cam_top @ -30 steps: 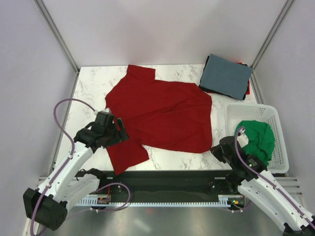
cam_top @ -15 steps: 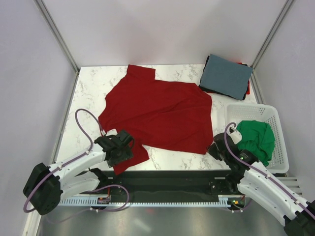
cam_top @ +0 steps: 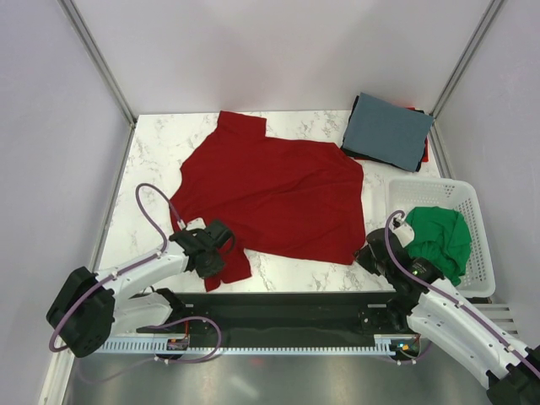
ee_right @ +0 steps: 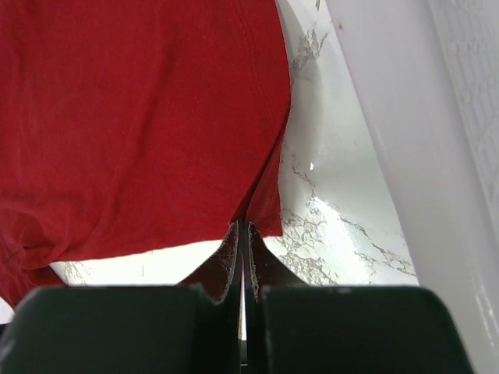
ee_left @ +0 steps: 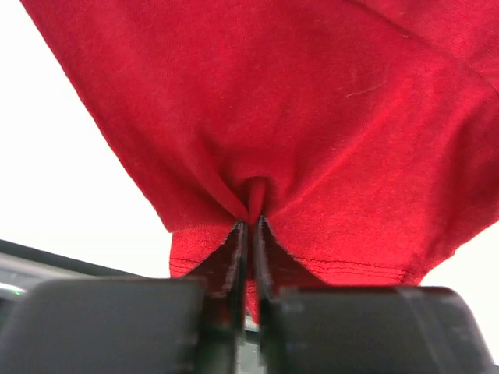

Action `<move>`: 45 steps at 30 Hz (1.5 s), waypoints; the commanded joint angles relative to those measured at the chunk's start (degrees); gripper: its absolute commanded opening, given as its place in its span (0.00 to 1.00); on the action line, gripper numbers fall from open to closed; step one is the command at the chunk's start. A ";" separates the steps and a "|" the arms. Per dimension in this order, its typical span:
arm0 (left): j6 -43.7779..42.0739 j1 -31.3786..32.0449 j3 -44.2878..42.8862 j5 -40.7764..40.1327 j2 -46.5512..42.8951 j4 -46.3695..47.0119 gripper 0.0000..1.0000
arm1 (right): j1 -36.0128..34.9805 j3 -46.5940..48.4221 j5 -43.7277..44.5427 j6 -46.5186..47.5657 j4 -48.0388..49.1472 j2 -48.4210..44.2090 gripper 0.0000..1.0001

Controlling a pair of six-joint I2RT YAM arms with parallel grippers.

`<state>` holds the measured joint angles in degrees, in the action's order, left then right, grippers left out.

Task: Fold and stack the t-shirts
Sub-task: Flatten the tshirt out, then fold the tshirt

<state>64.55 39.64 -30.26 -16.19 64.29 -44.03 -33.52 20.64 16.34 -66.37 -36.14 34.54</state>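
A bright red t-shirt (cam_top: 278, 190) lies spread flat on the marble table. My left gripper (cam_top: 215, 249) is at its near-left sleeve and shut on a pinched fold of the red cloth (ee_left: 312, 117), which bunches at the tips (ee_left: 251, 222). My right gripper (cam_top: 371, 253) is shut on the shirt's near-right hem corner (ee_right: 265, 210), and the cloth rises to a point at the closed tips (ee_right: 243, 224). A green t-shirt (cam_top: 440, 236) lies crumpled in the basket. A folded slate-blue t-shirt (cam_top: 388, 128) tops a stack of darker ones at the back right.
The white slatted basket (cam_top: 472, 192) stands at the right edge, close to my right gripper, and its wall (ee_right: 405, 156) fills the right of the right wrist view. Bare marble (cam_top: 152, 169) shows left of the shirt. Frame posts stand at both back corners.
My left gripper dropped toward the near edge onto the sleeve and closed on it, bunching the sleeve narrower. The right gripper kept its place at the hem corner.
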 commanded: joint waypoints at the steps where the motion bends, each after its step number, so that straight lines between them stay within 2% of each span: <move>1: -2.49 0.26 -0.58 -1.05 -0.04 3.60 0.02 | 0.03 0.27 0.01 0.62 1.16 -0.79 0.00; 3: -2.85 0.35 -1.90 -0.08 -3.01 1.77 0.02 | 0.12 1.85 0.01 1.50 -1.28 -2.19 0.00; 5: -3.30 0.35 -3.57 -0.68 -9.78 -1.65 0.02 | 0.03 4.05 -0.60 1.59 -3.40 -4.47 0.00; 10: -4.52 0.26 -15.25 -4.11 -22.00 -17.36 0.02 | 0.03 10.63 -2.54 1.07 -11.75 -8.52 0.00; 15: -6.28 0.26 -24.92 -3.68 -25.26 -26.10 0.02 | 0.03 18.98 -0.26 0.37 -21.66 -12.30 0.00; 19: -6.63 0.26 -28.01 -2.89 -29.22 -31.28 0.02 | 0.12 25.21 -0.25 -1.04 -27.66 -14.94 0.00; 24: -7.51 0.26 -29.59 -0.78 -31.77 -34.81 0.02 | 0.03 28.05 -0.69 -1.83 -33.37 -18.19 0.00; 30: -13.48 0.26 -24.94 3.61 -28.35 -28.68 0.02 | 0.03 22.78 -5.43 -1.05 -31.28 -19.25 0.00; 33: -18.05 0.26 -23.18 6.34 -23.61 -24.01 0.02 | 0.03 19.53 -5.44 -0.87 -27.85 -18.64 0.00; 37: -24.98 -0.70 -25.98 6.87 -14.22 -19.00 0.02 | 0.03 19.34 -2.28 0.62 -24.95 -14.78 0.00; 41: -32.28 -5.52 -31.16 9.49 -5.43 -16.09 0.02 | 0.03 20.49 0.35 2.91 -20.82 -7.58 0.00; 45: -41.24 -14.38 -36.70 15.03 0.81 -13.02 0.02 | 0.12 23.21 5.01 5.98 -18.27 -0.98 0.00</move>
<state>34.54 30.09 -61.67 -5.98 62.28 -62.63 -33.52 40.27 16.14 -63.81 -59.16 30.26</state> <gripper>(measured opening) 0.033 0.007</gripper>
